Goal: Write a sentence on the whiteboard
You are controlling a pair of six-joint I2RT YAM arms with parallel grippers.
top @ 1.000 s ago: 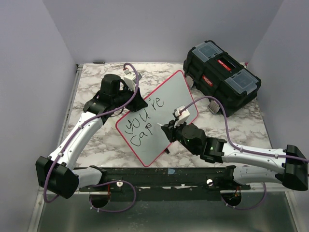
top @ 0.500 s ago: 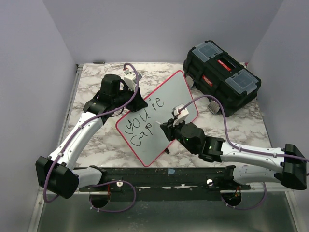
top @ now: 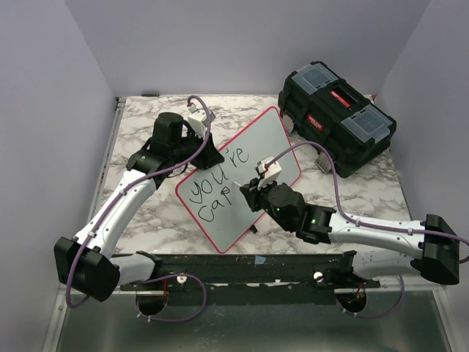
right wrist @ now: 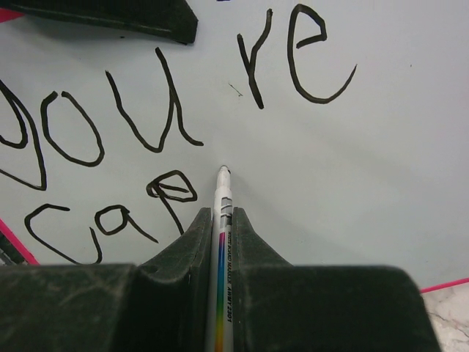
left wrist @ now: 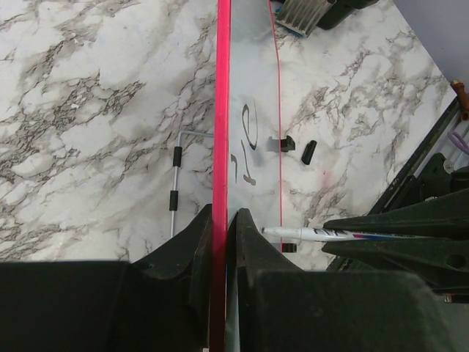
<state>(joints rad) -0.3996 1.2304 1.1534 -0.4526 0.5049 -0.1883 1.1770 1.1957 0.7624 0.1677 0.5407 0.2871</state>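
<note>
A large, flat, glossy white whiteboard [top: 272, 139] with a thin red-pink rim and rounded corners is held tilted up at the middle of the grey-veined white marble table [top: 135, 132], turned so that its long sides run from near left to far right. Its far right corner lies close to a black plastic toolbox [top: 337, 114] with red labels and clear lid compartments, which stands at the far right of the table.

The left gripper [top: 211, 155] reaches in from the far left and pinches the board's far left edge. In the left wrist view its two black fingers [left wrist: 198, 242] are pressed onto the red rim from both sides, and the board surface [left wrist: 253, 110] runs away from them almost edge-on.

The right gripper [top: 250, 194] reaches toward the near half of the board. Its fingers [right wrist: 194, 235] are closed tight on a thin white marker [right wrist: 223, 202] with a rainbow stripe along its barrel. The marker also shows in the left wrist view [left wrist: 315, 234].

The black handwritten sentence [top: 216, 183] so far reads "you're" on the far line [right wrist: 168, 110] and "cap" on the line nearer the arms [right wrist: 110, 216]. The marker's tip sits just right of the "p"; I cannot tell whether it touches the board [right wrist: 352, 183].
</note>
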